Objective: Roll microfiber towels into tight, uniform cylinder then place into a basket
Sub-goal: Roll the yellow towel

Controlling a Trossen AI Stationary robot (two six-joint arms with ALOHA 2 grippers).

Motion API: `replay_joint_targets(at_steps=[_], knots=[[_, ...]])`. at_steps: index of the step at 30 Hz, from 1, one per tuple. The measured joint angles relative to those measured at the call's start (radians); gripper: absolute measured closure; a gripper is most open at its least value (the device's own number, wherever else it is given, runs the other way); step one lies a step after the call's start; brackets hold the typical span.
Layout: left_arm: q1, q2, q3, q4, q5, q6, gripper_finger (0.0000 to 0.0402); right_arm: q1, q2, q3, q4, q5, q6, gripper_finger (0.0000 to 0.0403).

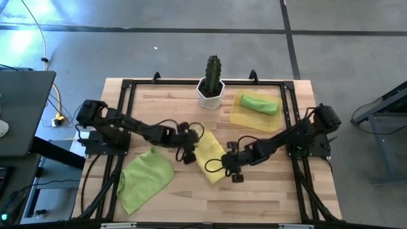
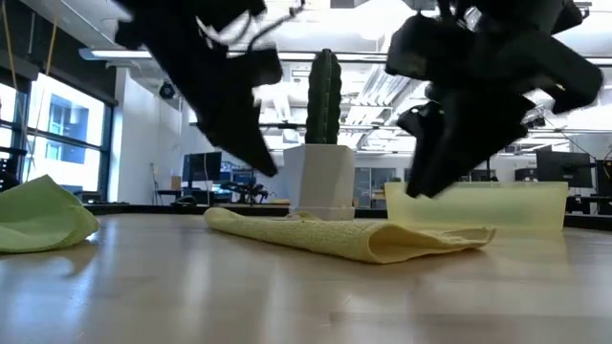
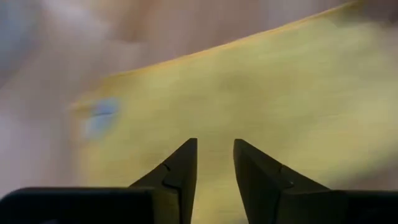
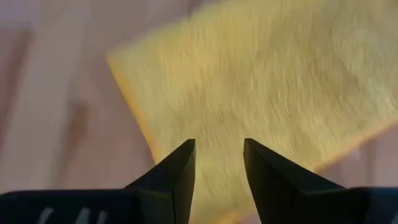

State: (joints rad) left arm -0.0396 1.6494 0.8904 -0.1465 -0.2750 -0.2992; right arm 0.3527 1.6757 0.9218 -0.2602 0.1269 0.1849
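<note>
on the left of the wooden table (image 1: 267, 191) lies one crumpled lime-green cloth (image 1: 145, 178), and in the middle lies one folded bright yellow cloth (image 1: 210, 156). the left gripper (image 1: 189, 151) and right gripper (image 1: 233, 166) hang just over it, each with a small gap between its fingers, holding nothing. on the right, one rolled green cloth (image 1: 261, 104) sits in the pale yellow square tray (image 1: 245, 118), beside one white cactus pot (image 1: 210, 95).

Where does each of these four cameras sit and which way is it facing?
High view: above the table, looking down at a slant; shows both arms, yellow towel, basket.
Low view: at tabletop height, looking level across; both arms come down from above, cactus behind.
Left wrist view: on the left arm, looking past its fingers at the yellow towel.
Right wrist view: on the right arm, past its fingers, same towel.
All four share the yellow towel.
</note>
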Motion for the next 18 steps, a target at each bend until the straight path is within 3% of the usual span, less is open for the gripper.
replay_joint_targets(at_steps=[8,15,18], knots=[[-0.154,0.055,0.001,0.146,-0.013,-0.339,0.031,-0.001,0.0,-0.017,-0.139,-0.006,-0.255,0.0274],[-0.218,0.188,0.002,0.281,-0.156,-0.322,0.031,-0.001,0.031,-0.022,-0.104,-0.005,-0.273,0.0274],[-0.216,0.225,0.002,0.285,-0.154,-0.345,0.031,-0.001,0.061,-0.022,-0.073,-0.006,-0.254,0.0274]])
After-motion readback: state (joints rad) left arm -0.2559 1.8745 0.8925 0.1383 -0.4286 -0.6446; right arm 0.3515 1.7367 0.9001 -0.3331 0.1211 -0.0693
